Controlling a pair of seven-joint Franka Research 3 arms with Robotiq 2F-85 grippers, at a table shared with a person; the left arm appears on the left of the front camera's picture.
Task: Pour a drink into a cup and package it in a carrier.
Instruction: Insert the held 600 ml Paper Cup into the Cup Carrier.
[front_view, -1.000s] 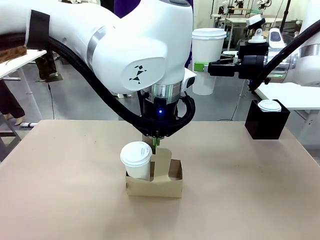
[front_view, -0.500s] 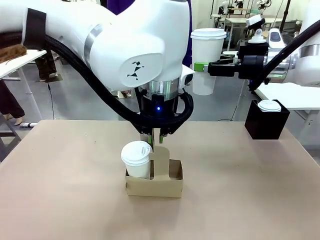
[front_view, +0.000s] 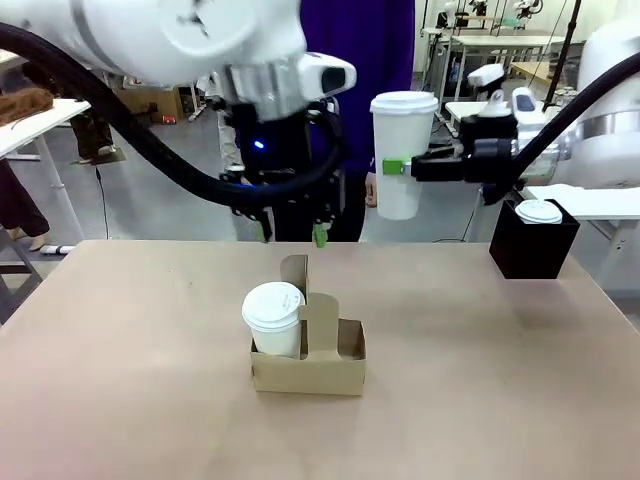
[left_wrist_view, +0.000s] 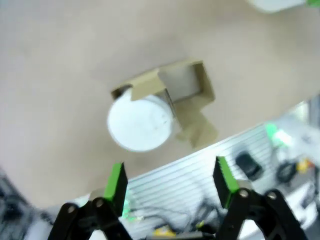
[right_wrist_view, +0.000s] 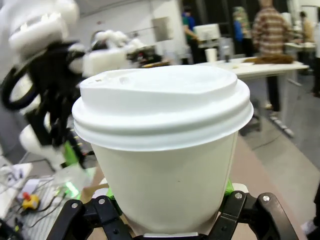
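**Cardboard carrier half full, one cup in the air**

Left gripper (front_view: 292, 236) is open and empty. It hangs above the table just behind the carrier (front_view: 310, 372). In its wrist view the green pads (left_wrist_view: 117, 181) stand wide apart, and I'm looking straight down at the cup (left_wrist_view: 140, 124) with nothing between the fingers.

Right gripper (front_view: 400, 168) is clamped on a second cup (front_view: 404, 135). It's holding that one upright, up high and well off to the right of the carrier. Its wrist cam has that lidded cup (right_wrist_view: 165, 150) right in front of the lens.

Now the progress. The cup (front_view: 273, 318) sits in the carrier's left hole with its white lid on, right against the handle (front_view: 322, 318). The right hole looks empty. With the lids on I can't see any drink, so I'm guessing the pouring is done for both.

My read is that we're well past halfway. What's left is bringing the second cup over and down into the free hole without clipping the handle. There's also a third lidded cup (front_view: 540, 211) in the black box (front_view: 530, 255) at the far right, and I can't say whether it's part of this order.
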